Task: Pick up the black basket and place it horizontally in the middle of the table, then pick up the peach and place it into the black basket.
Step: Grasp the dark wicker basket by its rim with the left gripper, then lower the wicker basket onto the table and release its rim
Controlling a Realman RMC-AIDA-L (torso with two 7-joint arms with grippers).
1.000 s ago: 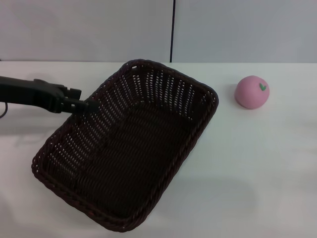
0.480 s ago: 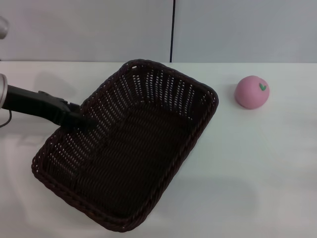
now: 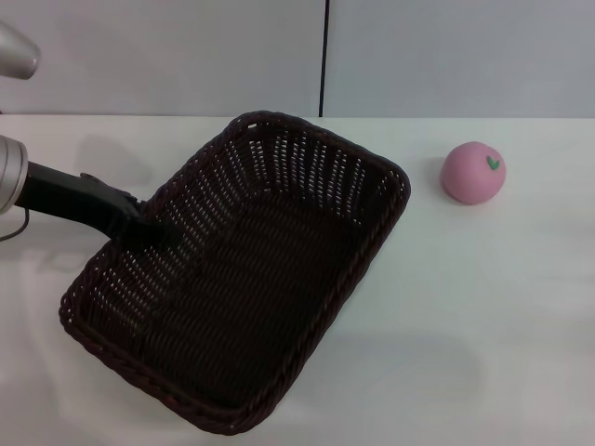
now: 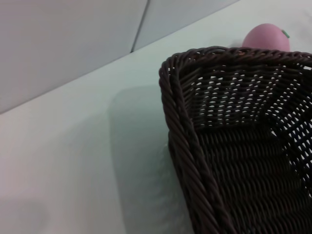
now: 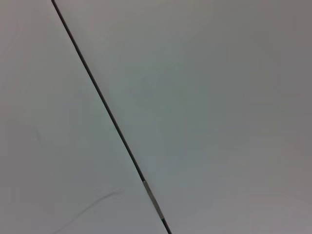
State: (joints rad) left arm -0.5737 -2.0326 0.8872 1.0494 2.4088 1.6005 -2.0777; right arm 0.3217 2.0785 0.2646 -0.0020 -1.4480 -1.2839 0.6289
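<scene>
Left gripper (image 3: 153,228) at black basket (image 3: 279,279) rim; peach (image 3: 473,172) apart.

A pale grey wall (image 3: 167,56) rises behind the scene, its panels divided by a thin dark vertical seam (image 3: 324,56).

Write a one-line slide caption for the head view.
Left gripper at the long rim of the diagonal black basket; peach apart on the white table.
</scene>
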